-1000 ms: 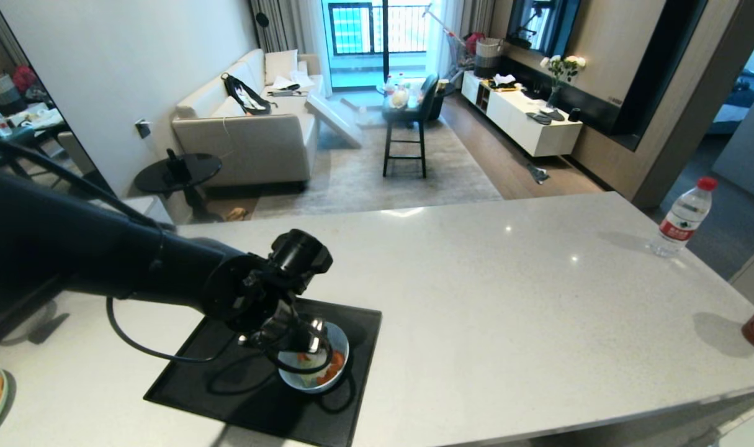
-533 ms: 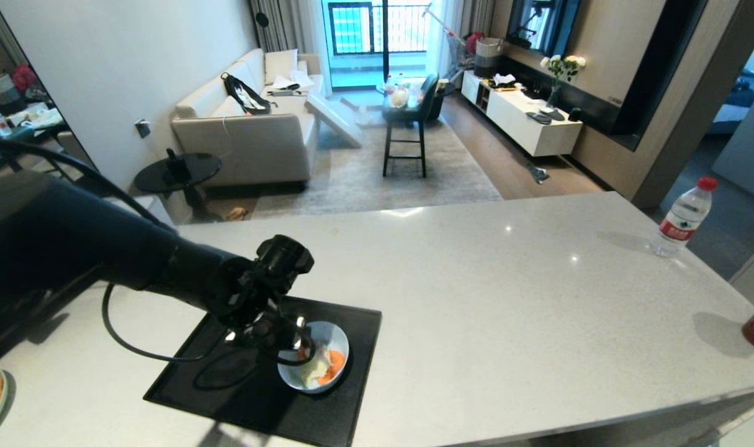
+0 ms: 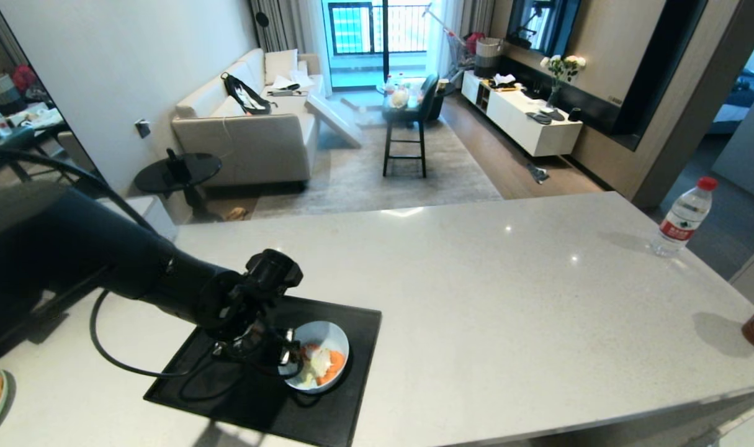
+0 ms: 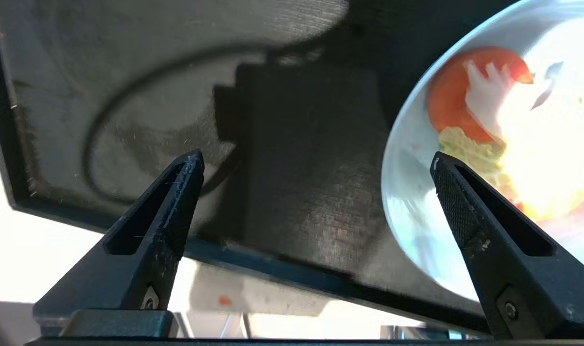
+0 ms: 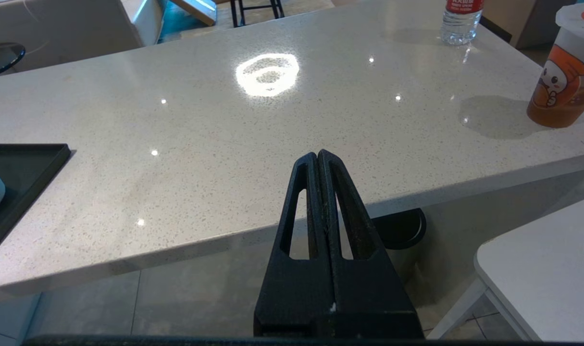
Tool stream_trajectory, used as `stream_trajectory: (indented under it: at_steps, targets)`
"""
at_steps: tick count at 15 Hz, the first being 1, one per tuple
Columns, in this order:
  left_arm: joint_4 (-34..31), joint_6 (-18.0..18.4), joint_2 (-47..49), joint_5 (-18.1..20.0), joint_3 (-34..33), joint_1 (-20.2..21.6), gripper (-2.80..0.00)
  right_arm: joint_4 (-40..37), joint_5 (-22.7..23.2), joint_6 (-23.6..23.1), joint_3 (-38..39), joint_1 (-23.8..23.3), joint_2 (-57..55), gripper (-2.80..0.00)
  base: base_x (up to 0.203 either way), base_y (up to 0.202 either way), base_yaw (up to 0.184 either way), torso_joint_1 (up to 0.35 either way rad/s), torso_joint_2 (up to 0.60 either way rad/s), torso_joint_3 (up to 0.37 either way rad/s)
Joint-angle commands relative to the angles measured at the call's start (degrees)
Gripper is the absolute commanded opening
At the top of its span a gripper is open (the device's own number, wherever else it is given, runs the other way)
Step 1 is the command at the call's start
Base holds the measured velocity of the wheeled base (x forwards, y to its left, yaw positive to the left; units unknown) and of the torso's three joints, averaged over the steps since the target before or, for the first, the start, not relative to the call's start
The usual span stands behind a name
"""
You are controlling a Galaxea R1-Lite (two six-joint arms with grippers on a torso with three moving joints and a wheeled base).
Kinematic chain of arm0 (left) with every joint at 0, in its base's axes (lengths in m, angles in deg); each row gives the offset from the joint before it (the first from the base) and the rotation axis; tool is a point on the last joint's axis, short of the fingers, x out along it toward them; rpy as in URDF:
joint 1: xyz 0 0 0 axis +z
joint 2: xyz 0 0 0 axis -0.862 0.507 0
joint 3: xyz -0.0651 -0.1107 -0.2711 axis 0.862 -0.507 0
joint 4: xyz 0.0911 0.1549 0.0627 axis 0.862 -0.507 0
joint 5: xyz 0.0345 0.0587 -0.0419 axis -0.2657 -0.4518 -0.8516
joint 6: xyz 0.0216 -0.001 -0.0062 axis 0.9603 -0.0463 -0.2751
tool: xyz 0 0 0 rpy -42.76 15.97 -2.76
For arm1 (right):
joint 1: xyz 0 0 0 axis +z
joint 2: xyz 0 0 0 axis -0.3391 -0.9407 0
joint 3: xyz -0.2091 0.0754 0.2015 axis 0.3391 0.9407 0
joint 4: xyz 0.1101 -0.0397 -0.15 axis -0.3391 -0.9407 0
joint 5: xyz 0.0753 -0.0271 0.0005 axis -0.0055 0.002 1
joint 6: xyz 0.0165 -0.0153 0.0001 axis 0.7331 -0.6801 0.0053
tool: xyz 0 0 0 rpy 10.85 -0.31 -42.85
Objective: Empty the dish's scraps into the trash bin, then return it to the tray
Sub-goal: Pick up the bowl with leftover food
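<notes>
Left tool (image 4: 316, 161) hangs low over the black tray (image 3: 352, 410), fingers spread wide and holding nothing, one finger over the rim of the pale bowl (image 3: 336, 335). Carrot and pale vegetable scraps (image 3: 321, 365) sit inside it. Right tool (image 5: 318, 156) is pressed together past the surface (image 5: 253, 144) edge.

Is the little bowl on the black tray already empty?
No, the bowl on the tray still holds orange carrot slices and pale vegetable pieces.
</notes>
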Motion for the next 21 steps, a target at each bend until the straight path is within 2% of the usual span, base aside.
stream_trajectory:
  at_steps: [1,10,11,21]
  targets:
    - [4.7,-0.1,0.5,-0.1,-3.6,0.2,0.0,0.0,0.0,0.1,0.0,0.0,0.0,-2.8,0.0,0.0,0.0,0.0,0.0,0.0]
    - [5.7,-0.1,1.7,0.5,-4.8,-0.7,0.0,0.0,-0.1,0.1,0.0,0.0,0.0,-2.8,0.0,0.0,0.0,0.0,0.0,0.0]
    - [5.7,-0.1,1.7,0.4,-4.8,-0.8,-2.8,0.0,0.0,0.1,0.0,0.0,0.0,-2.8,0.0,0.0,0.0,0.0,0.0,0.0]
    - [5.7,-0.5,-0.1,0.9,-6.2,-3.8,-2.8,0.0,-0.1,0.1,0.0,0.0,0.0,-2.8,0.0,0.0,0.0,0.0,0.0,0.0]
